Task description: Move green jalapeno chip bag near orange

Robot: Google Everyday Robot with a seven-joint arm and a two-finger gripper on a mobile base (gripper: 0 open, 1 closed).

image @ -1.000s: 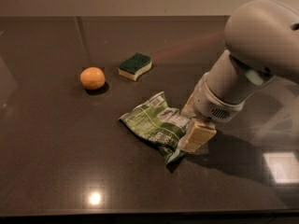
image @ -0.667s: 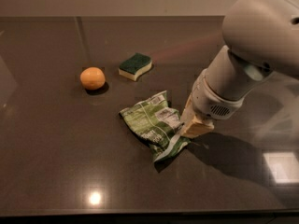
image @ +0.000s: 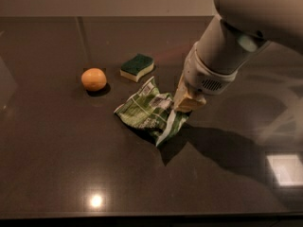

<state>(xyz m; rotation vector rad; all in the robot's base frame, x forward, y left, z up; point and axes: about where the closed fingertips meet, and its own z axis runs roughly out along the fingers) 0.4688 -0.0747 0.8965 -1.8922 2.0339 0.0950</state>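
In the camera view, a dark, glossy tabletop [image: 52, 164] is seen from above at a slant. A crumpled, shiny green foil chip bag with white stripes and print [image: 146, 110] is held up over the middle of it. The bag's right edge is taken up by the gripper [image: 188, 102]. The gripper's tan fingers [image: 191, 103] are closed on the foil there, and the lower tip of the bag points down toward the near edge of the table. A dark shadow is cast on the tabletop below and to the right of the bag.

The gripper is carried on a thick white arm [image: 222, 56], which comes down from the upper right corner and slants toward the bag. A round vented collar is seen just above the fingers.

A small, round, smooth orange fruit [image: 93, 79] rests on the tabletop to the left of the bag and a little farther back. It is near the bag but apart from it, with bare table between the two. A small sponge with a dark green top and a yellow underside [image: 137, 67] lies flat behind the bag, to the right of the orange. It is just beside the bag's upper corner, though whether they touch cannot be told.

A bright round spot of light [image: 96, 201] is reflected near the front edge of the table, and a pale rectangular reflection [image: 284, 169] is seen at the right.
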